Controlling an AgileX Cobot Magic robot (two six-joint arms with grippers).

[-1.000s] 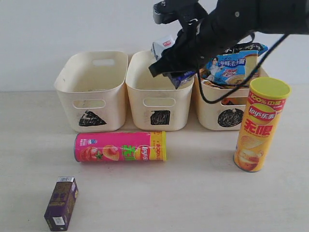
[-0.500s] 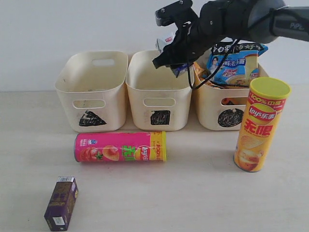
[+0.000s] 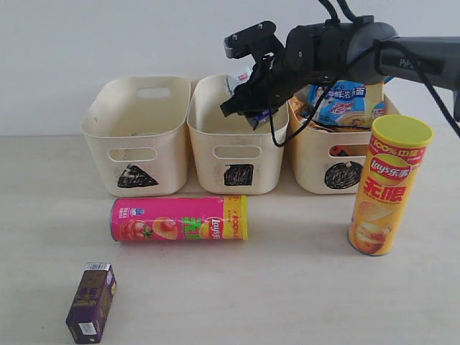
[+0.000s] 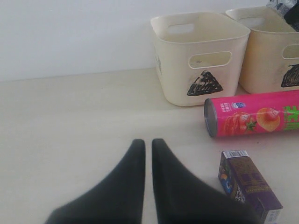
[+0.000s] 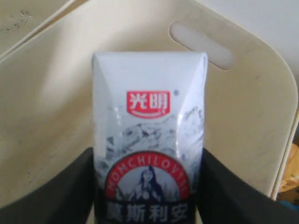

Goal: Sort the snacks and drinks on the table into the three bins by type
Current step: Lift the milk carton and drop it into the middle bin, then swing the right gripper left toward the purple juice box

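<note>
Your right tool [image 3: 248, 108] hangs over the open top of the square bin [image 3: 205, 136], toward the rim that touches the circle bin [image 3: 309, 169]. Its jaws stand wide, one against each side of the blue and white carton [image 5: 149, 140], and from the wrist view it looks gripped, not loose. The carton sits above the square bin's hollow, with the far wall and its handle slot behind it, so you are at the drop.

To do it well, bring the carton toward the middle of the square bin before you let go, since it now hangs close to the rim on the circle bin's side. Go down until its lower end is below the rim, so that it slides in and does not bounce. It seems tilted in the exterior view; level it if you can. Open fully, then lift straight up, away from both rims.

Your left tool [image 4: 147, 149] is closed with nothing in it, well above the surface [image 3: 287, 287], in front and to the left of the triangle bin. The purple carton [image 3: 91, 302] lies below it, to the right, and I judge that carton belongs in the square bin next. The pink tube [image 3: 180, 218] lies on its side just in front of the square bin.
</note>
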